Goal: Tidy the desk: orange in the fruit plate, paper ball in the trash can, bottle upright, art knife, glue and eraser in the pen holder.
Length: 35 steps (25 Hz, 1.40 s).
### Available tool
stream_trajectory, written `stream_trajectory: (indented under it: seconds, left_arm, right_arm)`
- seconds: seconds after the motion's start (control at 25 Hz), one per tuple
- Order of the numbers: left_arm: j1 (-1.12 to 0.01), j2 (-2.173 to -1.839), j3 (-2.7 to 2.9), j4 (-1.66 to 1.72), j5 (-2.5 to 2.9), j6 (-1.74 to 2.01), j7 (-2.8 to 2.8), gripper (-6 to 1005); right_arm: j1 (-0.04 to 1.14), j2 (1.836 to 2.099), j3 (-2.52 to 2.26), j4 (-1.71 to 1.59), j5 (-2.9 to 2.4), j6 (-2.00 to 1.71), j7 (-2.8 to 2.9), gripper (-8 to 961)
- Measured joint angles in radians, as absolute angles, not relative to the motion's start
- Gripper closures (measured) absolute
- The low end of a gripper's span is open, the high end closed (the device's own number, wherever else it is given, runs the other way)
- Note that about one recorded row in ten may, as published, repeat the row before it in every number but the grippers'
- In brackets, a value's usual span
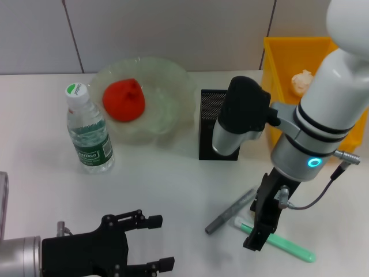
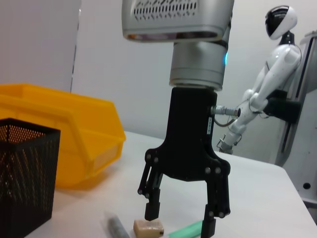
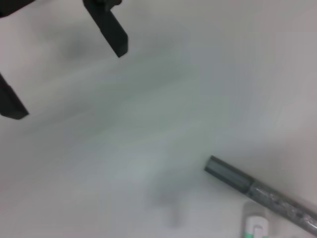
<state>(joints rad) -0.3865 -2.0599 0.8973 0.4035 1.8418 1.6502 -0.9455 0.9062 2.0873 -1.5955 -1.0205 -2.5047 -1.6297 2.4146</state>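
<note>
Near the front right of the desk, the right gripper hangs with fingers spread over the eraser — art knife and glue alongside. Next, judging by this: descend, clench, carry to the pen holder. Left gripper idles, released.

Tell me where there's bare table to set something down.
Bare table runs between the upright bottle, the pen holder and the left gripper. It is crowded beneath the open right gripper, where the art knife, glue and eraser lie together.
</note>
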Motion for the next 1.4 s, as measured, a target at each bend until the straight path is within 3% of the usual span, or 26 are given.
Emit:
stream_trajectory:
  seconds: [0.84, 1.28, 1.4]
  left_arm:
    - [-0.388, -2.060, 0.890, 0.403, 1.845, 1.653, -0.940, 212]
    - [-0.387, -2.060, 0.889, 0.403, 1.838, 1.659, -0.939, 212]
    - [-0.387, -2.060, 0.888, 0.403, 1.838, 1.660, -0.940, 212]
  right_arm:
    - [0.912, 2.089, -1.698, -0.963, -2.483, -1.524, 2.412, 137]
    - [0.910, 2.089, -1.718, -0.957, -2.470, -1.507, 2.409, 230]
    - [0.910, 2.089, -1.722, -0.957, -2.469, -1.506, 2.409, 324]
